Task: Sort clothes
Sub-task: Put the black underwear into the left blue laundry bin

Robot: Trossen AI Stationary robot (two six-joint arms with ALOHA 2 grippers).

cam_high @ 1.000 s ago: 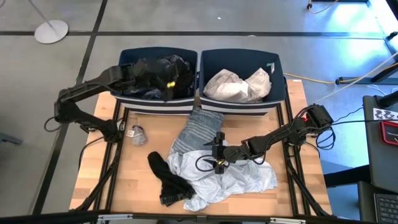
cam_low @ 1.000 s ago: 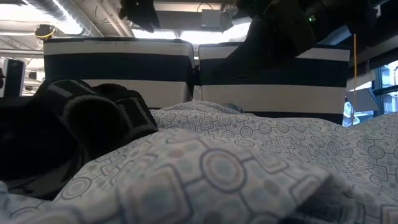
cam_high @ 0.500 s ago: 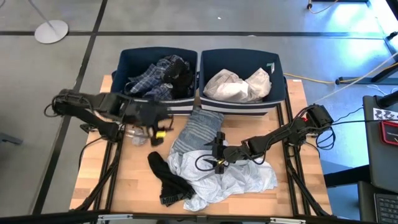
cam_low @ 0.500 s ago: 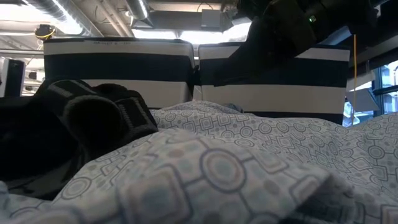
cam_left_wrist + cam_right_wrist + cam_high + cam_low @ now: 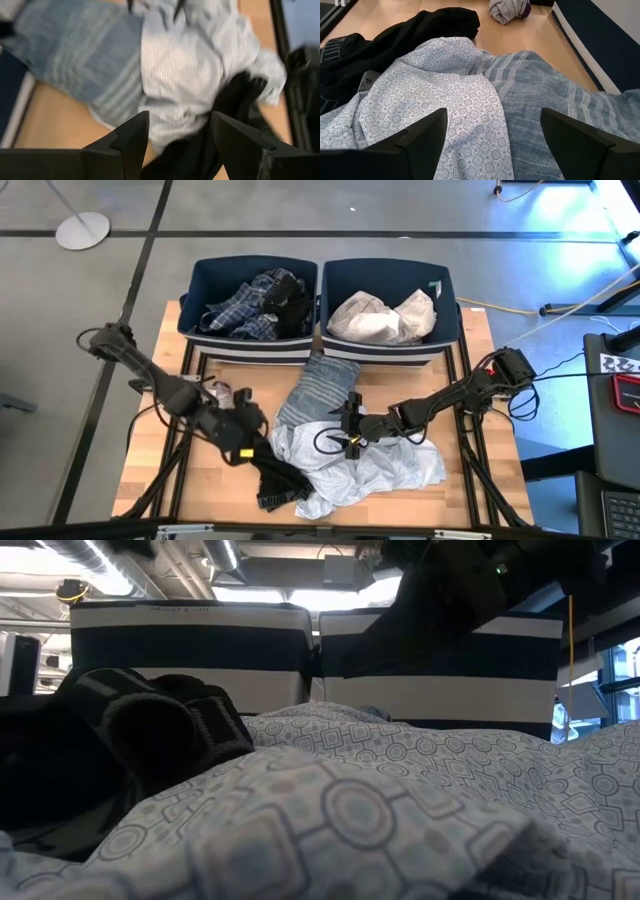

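The pale patterned shirt [image 5: 365, 470] lies crumpled at the middle of the table, with the grey-striped garment [image 5: 315, 390] just beyond it toward the bins and the black garment [image 5: 270, 470] draped along its left edge. Over that black piece hangs the left gripper [image 5: 243, 442], fingers [image 5: 132, 137] spread apart and holding nothing, the dark cloth and pale shirt showing between them. The right gripper [image 5: 350, 425] sits low over the seam where patterned shirt meets striped fabric, its fingers [image 5: 422, 135] wide apart, empty too. A small grey bundle [image 5: 220, 392] rests alone near the left arm. The left bin [image 5: 195, 280] holds plaid and dark clothes; the right bin [image 5: 445, 290] holds white ones. A second ago the left gripper was up over the left bin; now it has swung down toward the black garment while the right has not budged.
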